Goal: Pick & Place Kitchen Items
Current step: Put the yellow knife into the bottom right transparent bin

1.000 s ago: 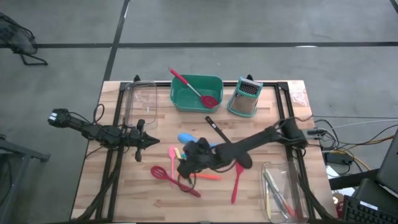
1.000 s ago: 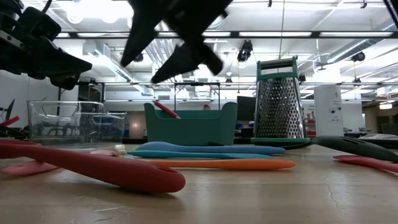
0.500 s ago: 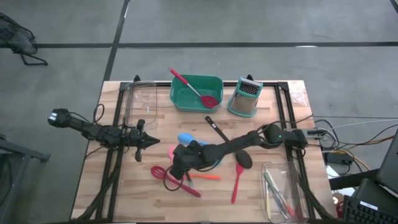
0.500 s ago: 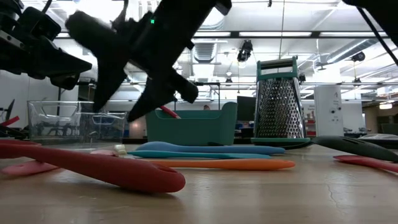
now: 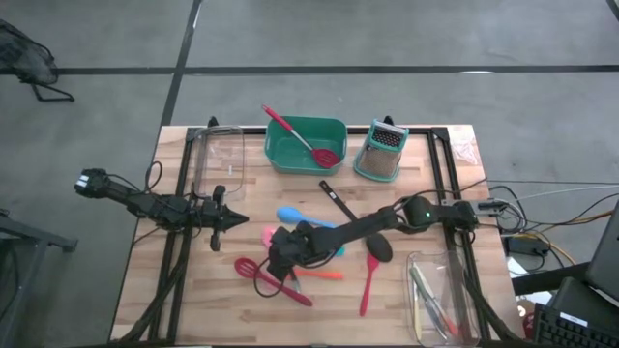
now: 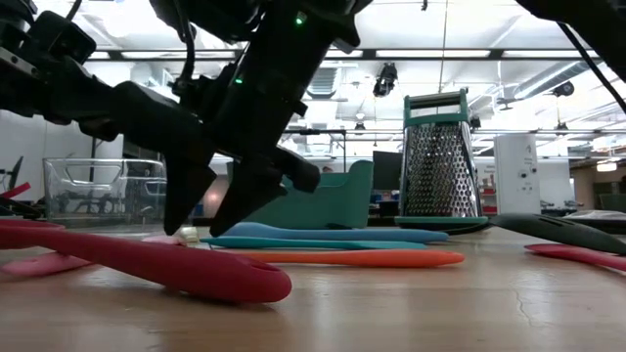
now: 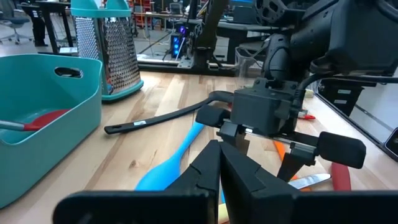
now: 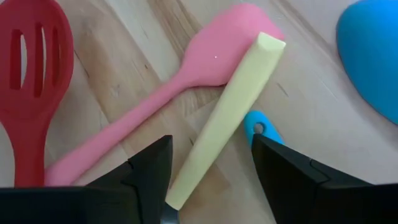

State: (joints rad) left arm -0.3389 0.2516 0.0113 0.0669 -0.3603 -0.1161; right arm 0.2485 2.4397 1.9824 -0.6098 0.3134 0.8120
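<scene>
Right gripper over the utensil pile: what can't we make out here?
- High view: the right gripper hides the yellow handle and the utensils beneath it.
- Right wrist view: the yellow handle's metal part is cut off at the picture's edge.
- Low view: the clear bin is partly hidden by the arm.

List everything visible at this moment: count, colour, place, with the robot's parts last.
Teal tub: one, table's far edge; a red slotted spoon leans in it.
Box grater: one, steel with teal base, right of the tub.
Clear containers: two, far left and near right.
Black ladle: one, centre.
Blue spoon: one, centre.
Pink spatula: one, under the yellow handle.
Orange utensil: one, centre.
Red utensils: a slotted one at near left, a spoon at near right.
Left hand: shut, hovering at left.
Right hand: open, astride the yellow handle.
</scene>
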